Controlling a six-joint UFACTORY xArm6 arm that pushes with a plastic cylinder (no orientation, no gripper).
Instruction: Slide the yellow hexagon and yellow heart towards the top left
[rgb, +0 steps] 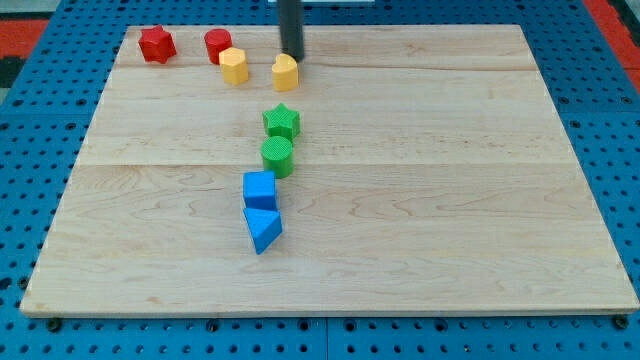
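The yellow hexagon (233, 66) sits near the view's top left, just right of and below the red cylinder (218, 44). The yellow heart (285, 72) lies to its right, a short gap between them. My tip (291, 58) is at the heart's top right edge, touching or almost touching it. The rod comes down from the view's top.
A red star (157, 43) sits at the top left corner of the wooden board (450, 200). A green star (282, 122), a green cylinder (277, 156), a blue cube (259, 189) and a blue triangle (262, 228) form a column below the heart.
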